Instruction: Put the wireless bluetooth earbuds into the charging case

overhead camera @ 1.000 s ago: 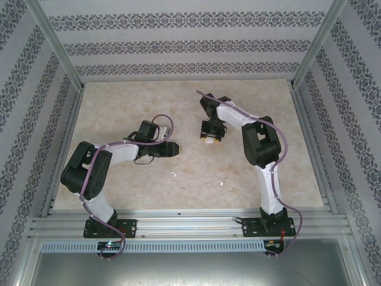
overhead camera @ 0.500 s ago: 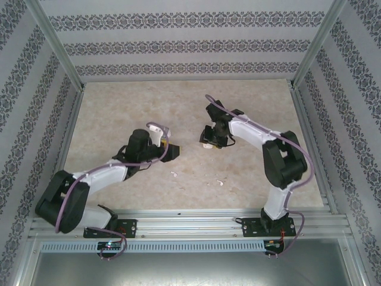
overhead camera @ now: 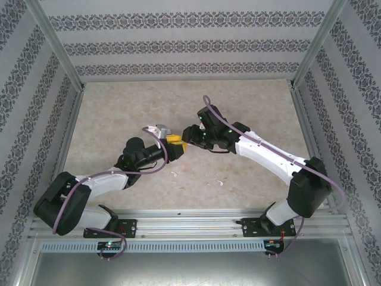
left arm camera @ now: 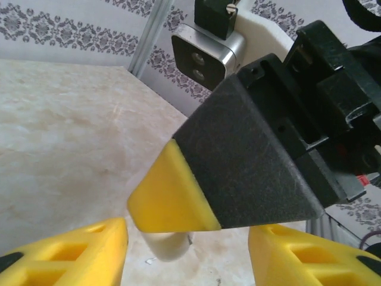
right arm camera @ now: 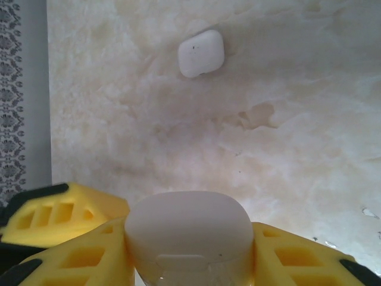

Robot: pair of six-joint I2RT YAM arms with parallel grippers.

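right gripper clamped on charging case | left gripper spread, empty, tip-to-tip with it | earbuds loose on table, nearer the bases (tiny things) | risk: fingers collide at this closeness, case jolts free or drops

Patterned wallpaper walls enclose a marbled tabletop.

Fig. We show L arm & R arm stretched out, raised, meeting tip-to-tip at centre; L end effector w/ jaws apart, R end effector clamped on white case.
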